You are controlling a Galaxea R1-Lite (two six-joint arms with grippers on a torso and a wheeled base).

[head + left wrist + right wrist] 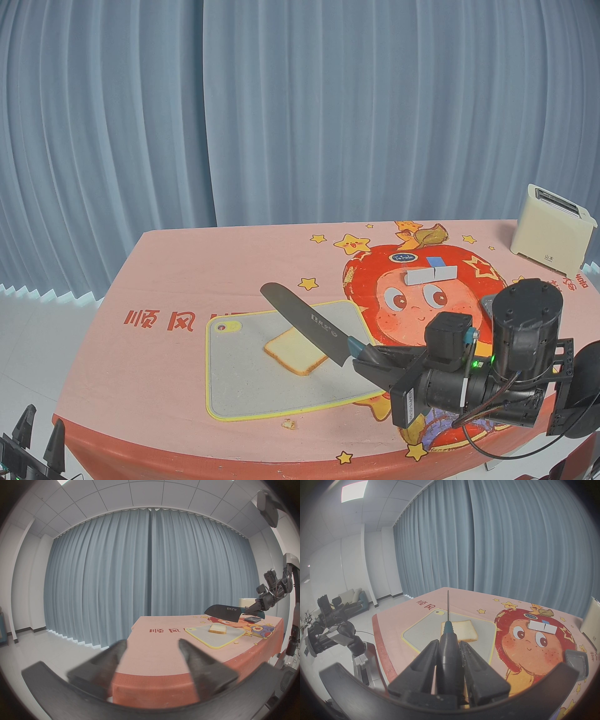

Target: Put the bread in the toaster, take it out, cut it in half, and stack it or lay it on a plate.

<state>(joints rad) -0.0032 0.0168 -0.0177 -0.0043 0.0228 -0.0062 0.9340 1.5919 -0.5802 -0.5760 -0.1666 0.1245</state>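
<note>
Over the bread, the knife points left and away.

Bright even indoor light, probably from the ceiling panel, faint soft shadows, wrist views bowed at edges

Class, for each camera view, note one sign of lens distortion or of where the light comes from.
Head view: the curtain folds bow outward toward both sides. Left wrist view: the ceiling tiles bend and dark corners ring the picture. Right wrist view: a ceiling light glows overhead.
</note>
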